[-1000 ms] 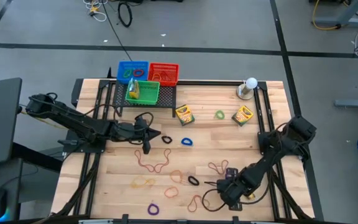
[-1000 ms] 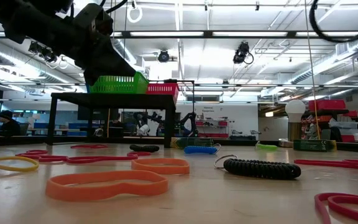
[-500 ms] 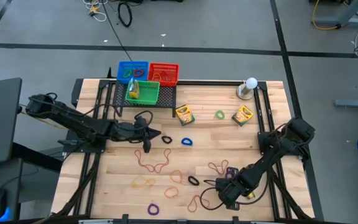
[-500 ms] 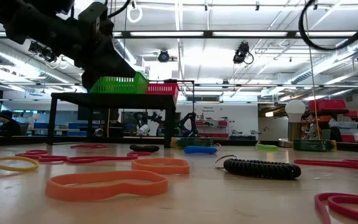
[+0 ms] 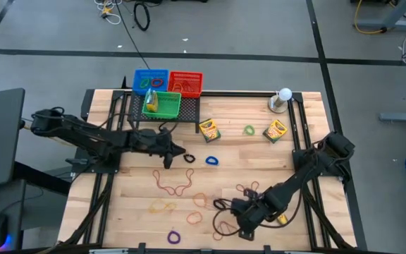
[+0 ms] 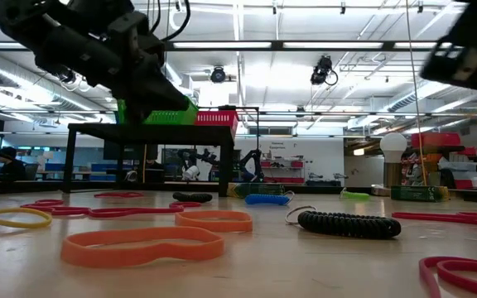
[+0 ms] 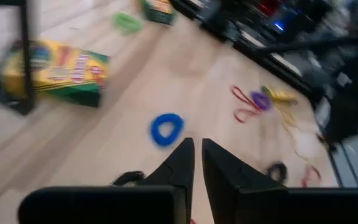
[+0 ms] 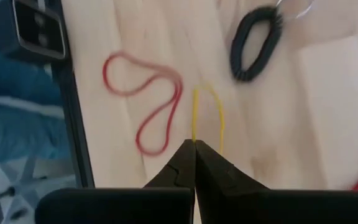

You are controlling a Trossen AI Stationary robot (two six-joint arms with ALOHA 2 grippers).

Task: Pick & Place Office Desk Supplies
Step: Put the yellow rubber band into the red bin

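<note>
Rubber bands lie scattered over the wooden table. Among them are a blue one [image 5: 211, 160], a black coiled one [image 5: 220, 204], a red one [image 5: 175, 183] and a green one [image 5: 249, 130]. Two yellow crayon boxes [image 5: 208, 130] [image 5: 275, 130] lie flat toward the far side. My right gripper [image 5: 237, 214] is near the front edge, shut on a thin yellow band [image 8: 207, 106]. My left gripper [image 5: 182, 150] hovers above the table left of the blue band [image 7: 166, 129]. Its fingers [image 7: 197, 152] are all but closed, with nothing between them. My right gripper pinches one end of the yellow band's loop [image 8: 194, 138] between its two fingertips. The fingers slant steeply down from the table's right. The rest of the band reaches out beyond them as a long narrow loop. I cannot tell whether its far end touches the table.
A black stand at the far left carries a blue basket [image 5: 150, 79], a red basket [image 5: 185, 83] and a green basket [image 5: 162, 104]. A white ball on a round base [image 5: 283, 99] stands at the far right. An orange loop [image 8: 145, 106] lies by the front rail.
My right gripper has risen and gone toward the table's left, nearer the black coiled band. My left gripper has stayed nearly in place and rolled slightly.
</note>
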